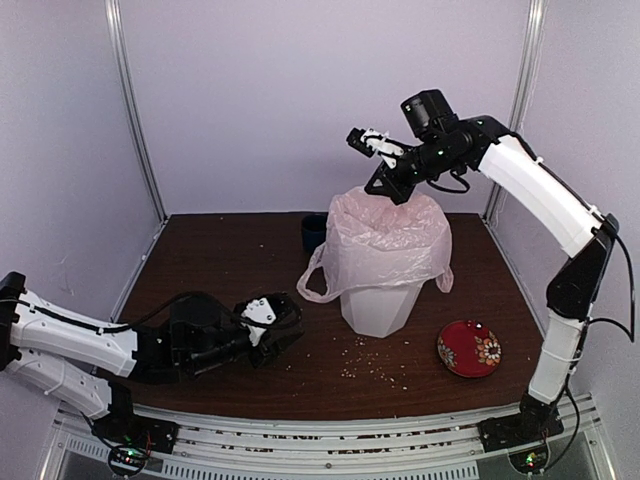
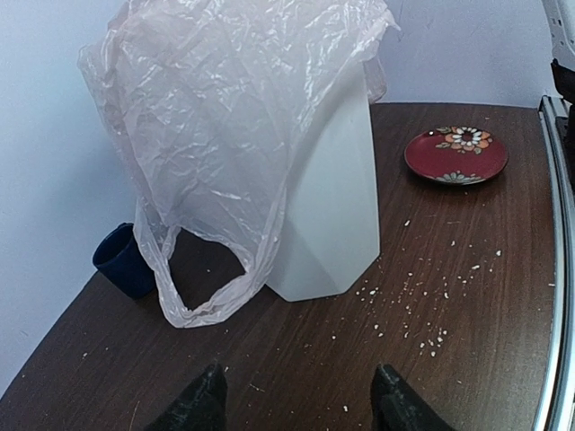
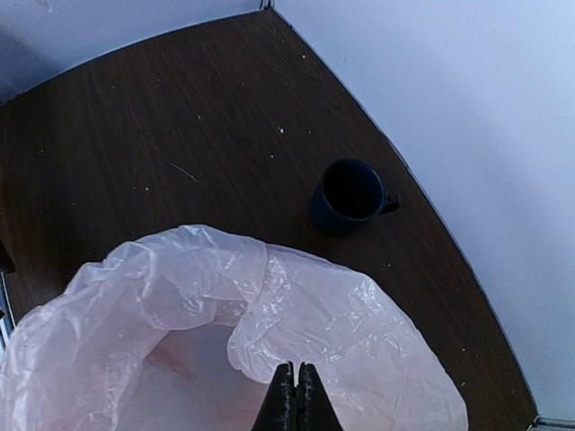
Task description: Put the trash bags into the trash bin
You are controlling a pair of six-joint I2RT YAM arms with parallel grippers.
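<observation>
Holds right end effector [image 3: 293, 400] closed on bag [image 1: 385, 240] draped over bin [image 1: 380, 305]; rests left end effector [image 2: 301, 404] spread, low over bench [image 1: 220, 260].

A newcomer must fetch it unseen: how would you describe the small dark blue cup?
Find the tall white faceted plastic bin draped with a pale pink plastic bag, mid-table. Behind its left side, near the back wall, stands the small dark blue cup. Unlike the flat red flowered plate at front right, it is deep and dark.
</observation>
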